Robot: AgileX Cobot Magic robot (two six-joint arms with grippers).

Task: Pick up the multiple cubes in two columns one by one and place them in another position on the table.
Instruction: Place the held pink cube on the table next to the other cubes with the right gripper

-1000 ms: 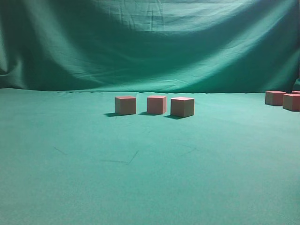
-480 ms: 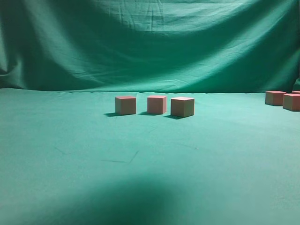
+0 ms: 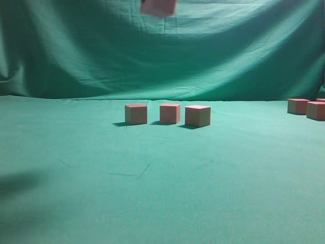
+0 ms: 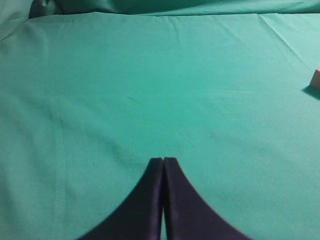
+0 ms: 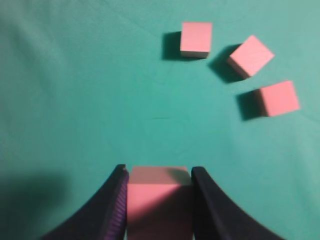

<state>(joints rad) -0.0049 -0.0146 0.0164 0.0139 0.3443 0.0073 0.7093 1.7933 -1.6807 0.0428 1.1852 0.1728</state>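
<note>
Currently, the right gripper is clamped on one small pinkish-red matte cube, its two dark curved fingers pressed flat against the cube's left and right faces. In the exterior view the held cube appears blurred at the top edge of the frame, high above the flat green cloth-covered table; the gripper itself is cut off there. A cube has no long axis; in the right wrist view its gripped faces run parallel to the fingers and its top face lies square to the camera.

Three further pinkish-red cubes rest on the table in a short row: the left cube, the middle cube and the right cube, near one another but apart. From the right wrist view the same three form a loose arc, each turned to a different angle, none touching.

More cubes of the same kind sit at the far right edge of the table, partly cut off.

The left gripper hangs above bare cloth with its dark jaws together, tips touching, holding nothing. One cube edge shows at the right border of that view.

The draped green cloth backdrop hangs behind the table.
</note>
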